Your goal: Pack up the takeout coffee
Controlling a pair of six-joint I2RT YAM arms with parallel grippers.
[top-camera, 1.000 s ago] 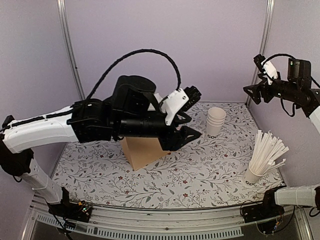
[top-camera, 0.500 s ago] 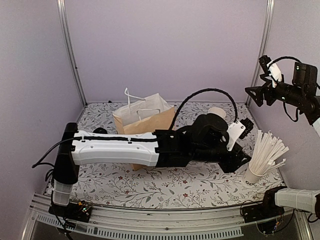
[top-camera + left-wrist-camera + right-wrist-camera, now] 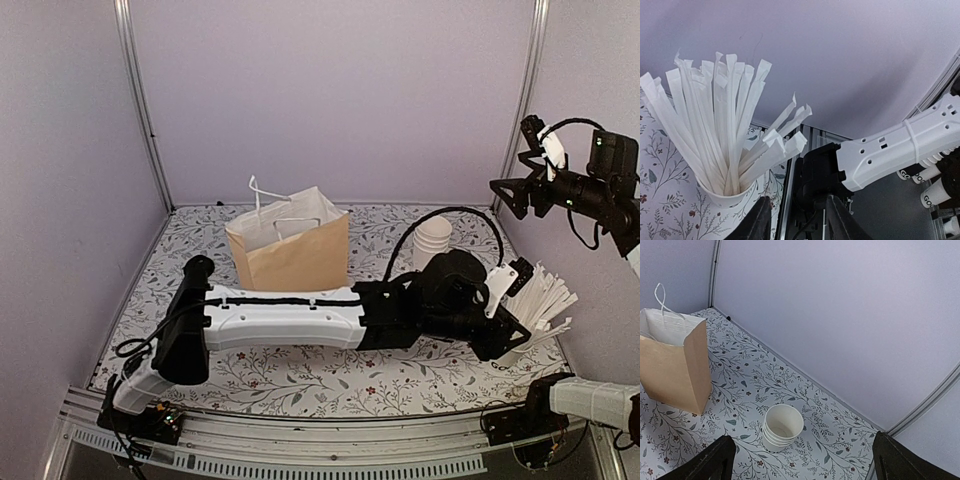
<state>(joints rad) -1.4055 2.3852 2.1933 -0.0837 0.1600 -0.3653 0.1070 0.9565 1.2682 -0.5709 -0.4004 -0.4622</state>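
Observation:
A black lid is on the table behind my left arm, left of the paper bag. In the left wrist view, small white cups with black lettering lie beyond the table's edge at the far right; their lids cannot be seen. My left gripper reaches across the table to the right front, open and empty, right beside a cup of wrapped straws. My right gripper hangs high at the right, wide open and empty, looking down on the table.
An open brown paper bag with white handles stands at the back left, also in the right wrist view. A stack of lidless white cups stands at the back right. The straws fan out upward. My right arm's lower link lies past the table edge.
My left arm has swung from above the bag rightward and down to the straw cup, uncovering the bag. My right gripper has hardly moved.

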